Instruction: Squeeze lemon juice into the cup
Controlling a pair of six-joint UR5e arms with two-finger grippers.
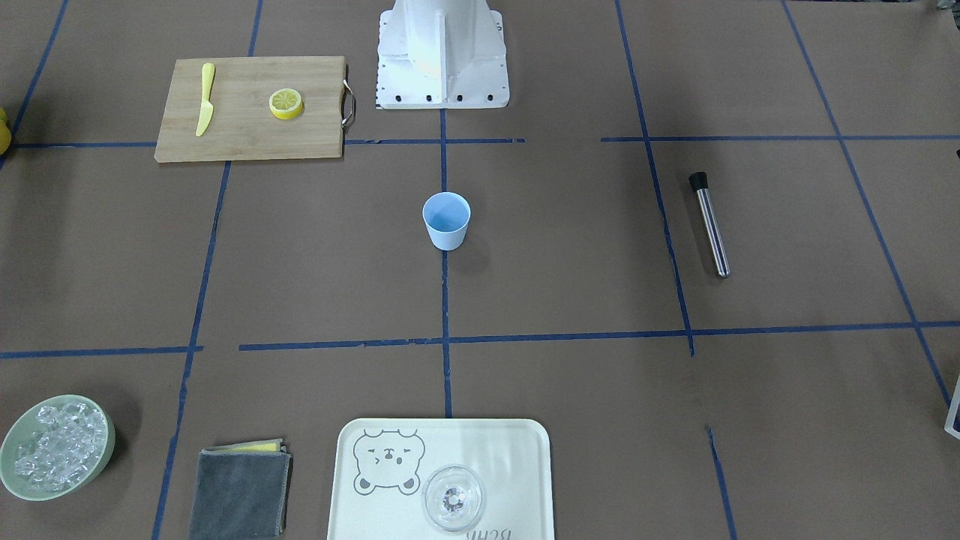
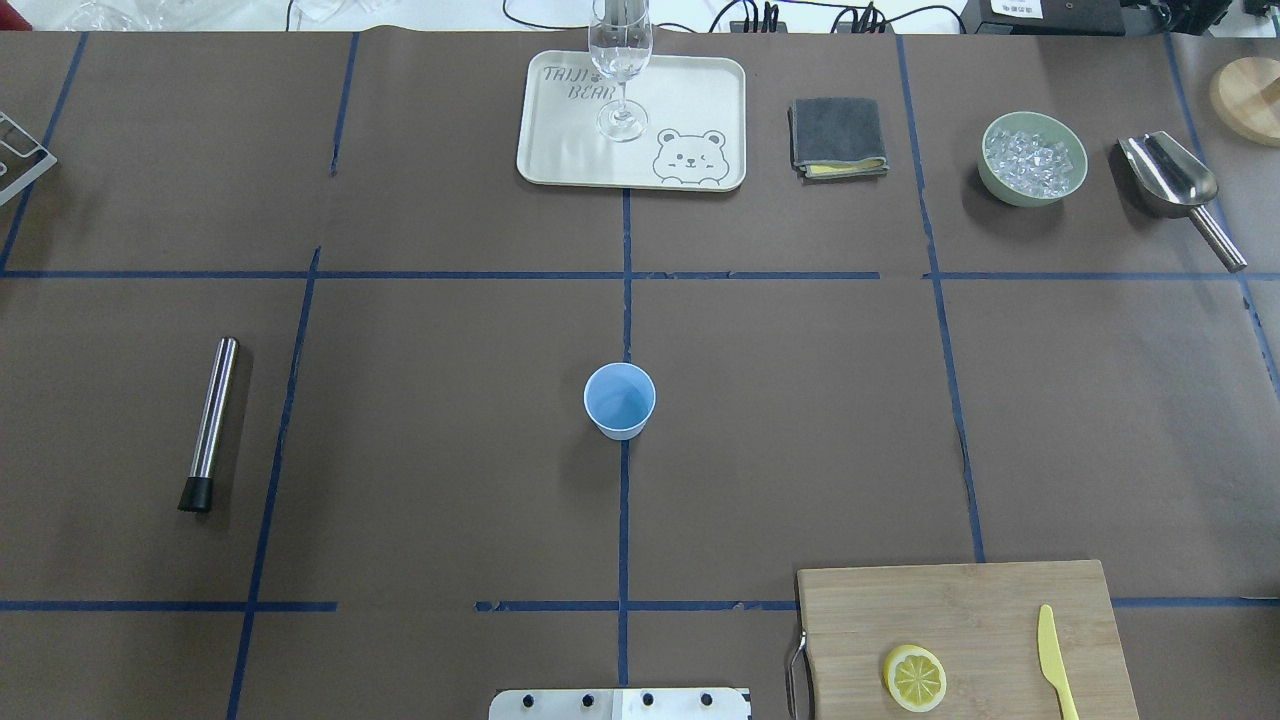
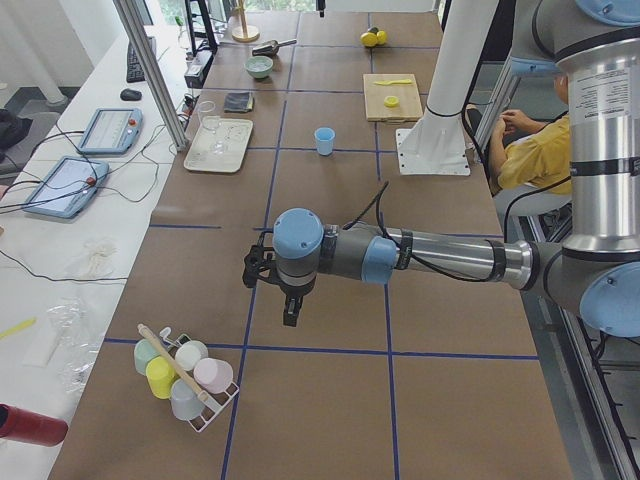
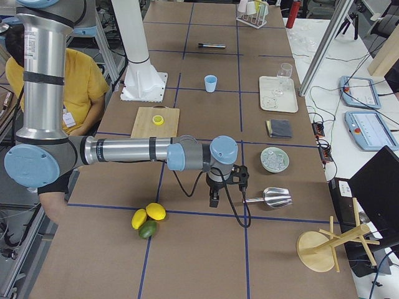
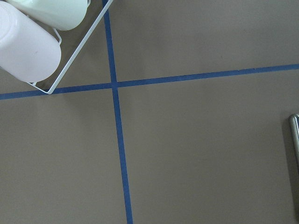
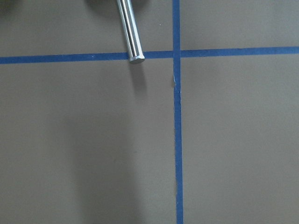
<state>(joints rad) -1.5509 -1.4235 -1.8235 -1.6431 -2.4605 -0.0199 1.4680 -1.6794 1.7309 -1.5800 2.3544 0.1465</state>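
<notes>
The lemon [image 1: 286,103] lies cut face up on a wooden cutting board [image 1: 225,139], also in the overhead view [image 2: 914,677]. The light-blue cup [image 1: 446,220] stands upright and empty-looking at the table's middle, also overhead [image 2: 620,400]. Neither gripper is near them. My left gripper [image 3: 290,316] hangs over bare table far toward my left end. My right gripper [image 4: 214,200] hangs far toward my right end. Both show only in the side views, and both are open. The wrist views show neither fingers nor task objects.
A yellow knife [image 2: 1055,665] lies on the board. A steel rod [image 2: 209,423] lies on my left. A tray [image 2: 560,150] with a clear glass, a grey cloth [image 2: 838,135], a bowl of ice [image 2: 1033,158] and a scoop [image 2: 1175,185] line the far edge. A cup rack [image 3: 185,375] is near my left gripper.
</notes>
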